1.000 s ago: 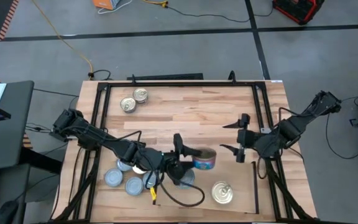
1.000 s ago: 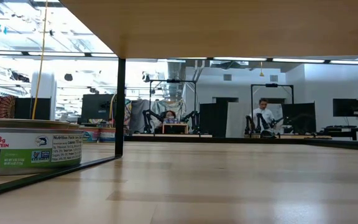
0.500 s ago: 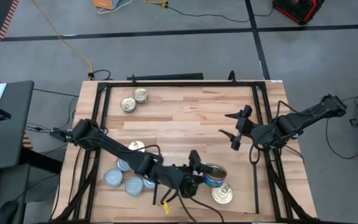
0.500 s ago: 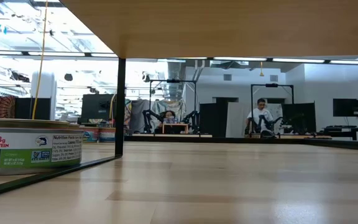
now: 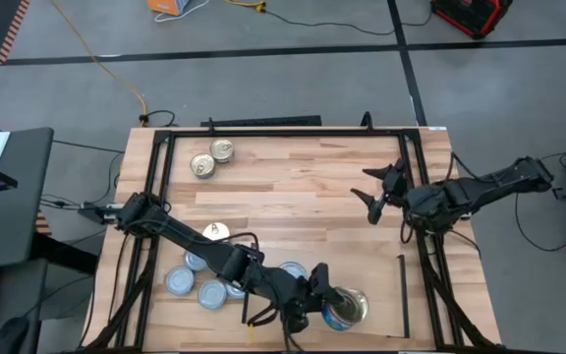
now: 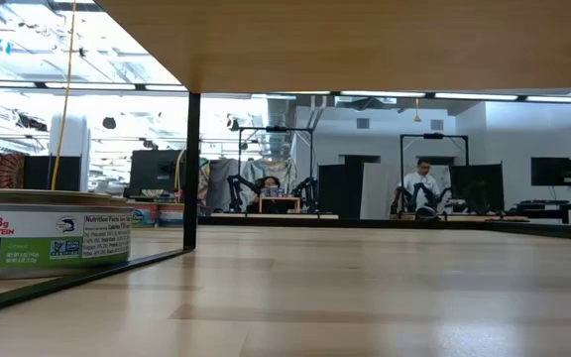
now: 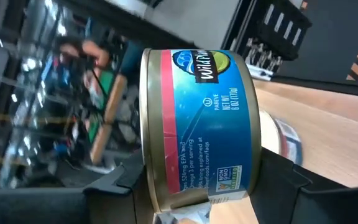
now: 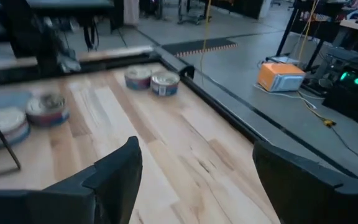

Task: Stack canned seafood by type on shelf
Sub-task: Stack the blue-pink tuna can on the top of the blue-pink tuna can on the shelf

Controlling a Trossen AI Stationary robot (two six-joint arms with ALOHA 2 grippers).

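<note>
Table of striped wood holds both arms, where the left claw pinches a blue tin over a gold-lidded tin near the front edge, and the right claw hangs spread wide with nothing in it.

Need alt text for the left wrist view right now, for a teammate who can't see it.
The left hand grips a blue-labelled tin with a gold lid by its flat faces, tipped on its side. Past it, another tin rests on the pale wooden tabletop, with a blurred room behind.
</note>
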